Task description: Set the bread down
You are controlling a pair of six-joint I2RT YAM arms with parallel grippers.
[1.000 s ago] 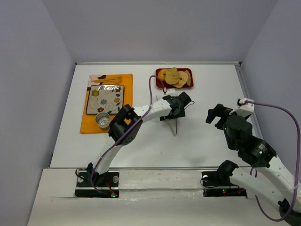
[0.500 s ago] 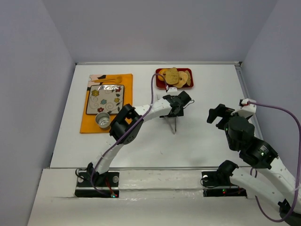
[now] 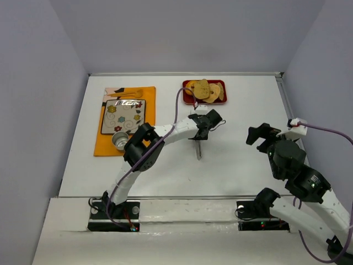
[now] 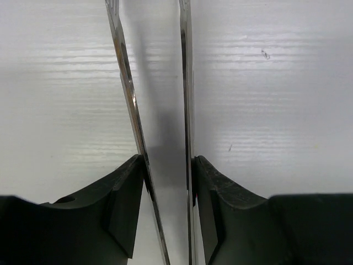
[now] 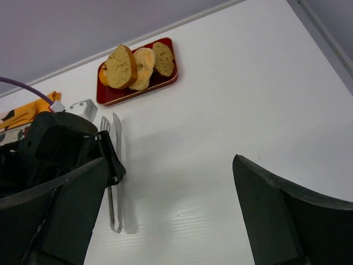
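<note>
The bread is a golden-tan slice propped among other pieces in the red tray at the back of the table. Metal tongs lie on the white table in front of the tray. My left gripper is shut on the tongs, one black finger pressed against each arm. My right gripper hangs open and empty over bare table to the right, well away from the tray and the tongs.
An orange placemat at the left carries a patterned square plate, a metal cup and a wooden spoon. Grey walls close in the table on the back and both sides.
My left gripper's fingers have closed onto the tongs and squeezed their arms closer together; tongs and wrist shifted slightly left. My right arm drifted a little to the right.
</note>
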